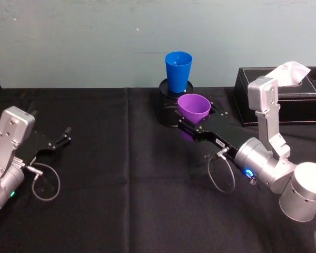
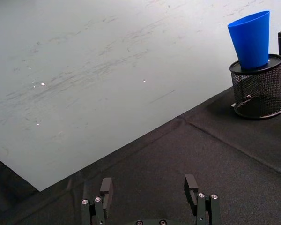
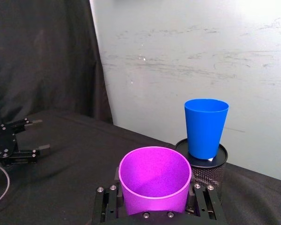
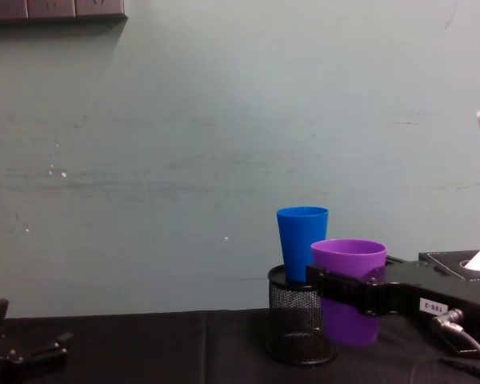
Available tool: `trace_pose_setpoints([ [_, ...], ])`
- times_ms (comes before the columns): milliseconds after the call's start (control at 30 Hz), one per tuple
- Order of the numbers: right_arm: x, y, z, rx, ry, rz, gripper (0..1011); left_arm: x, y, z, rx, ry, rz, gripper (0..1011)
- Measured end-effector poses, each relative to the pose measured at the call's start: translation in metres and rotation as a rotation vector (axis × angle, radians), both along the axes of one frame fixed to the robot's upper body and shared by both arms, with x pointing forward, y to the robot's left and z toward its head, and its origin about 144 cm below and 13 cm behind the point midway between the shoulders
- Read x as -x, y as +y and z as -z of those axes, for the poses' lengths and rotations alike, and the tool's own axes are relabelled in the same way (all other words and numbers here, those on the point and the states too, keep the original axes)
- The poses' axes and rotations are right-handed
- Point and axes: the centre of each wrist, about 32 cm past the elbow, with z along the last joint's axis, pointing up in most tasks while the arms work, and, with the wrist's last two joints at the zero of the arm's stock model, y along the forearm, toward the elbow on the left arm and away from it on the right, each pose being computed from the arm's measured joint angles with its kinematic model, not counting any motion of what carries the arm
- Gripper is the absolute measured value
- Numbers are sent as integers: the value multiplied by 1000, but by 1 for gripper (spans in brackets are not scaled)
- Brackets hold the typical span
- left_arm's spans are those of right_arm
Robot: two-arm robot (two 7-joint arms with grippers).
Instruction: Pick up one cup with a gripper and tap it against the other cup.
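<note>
Right hand (image 1: 194, 125) clamps purple cup (image 1: 194, 107), hiding its middle; blue cup (image 1: 178, 71) maybe just apart; left hand (image 1: 62, 138) spread, empty.

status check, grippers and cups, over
Right gripper shut on purple cup, lifted. Blue cup upright on mesh holder, just beyond it. Left gripper open, idle at left. Nothing between cups.

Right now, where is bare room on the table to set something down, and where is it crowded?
Bare black cloth lies between the left gripper and the mesh pen holder, and across the front middle. Crowded: back right, where the right gripper holds the purple cup before the blue cup on the holder, tissue box beside.
</note>
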Motion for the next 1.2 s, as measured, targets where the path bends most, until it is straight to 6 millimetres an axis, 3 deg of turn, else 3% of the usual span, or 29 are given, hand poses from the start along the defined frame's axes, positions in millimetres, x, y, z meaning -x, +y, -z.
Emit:
trace_pose_setpoints([
  [1200, 0, 0, 0, 1, 1, 0, 731, 0, 0, 0, 0, 0, 0, 1000],
])
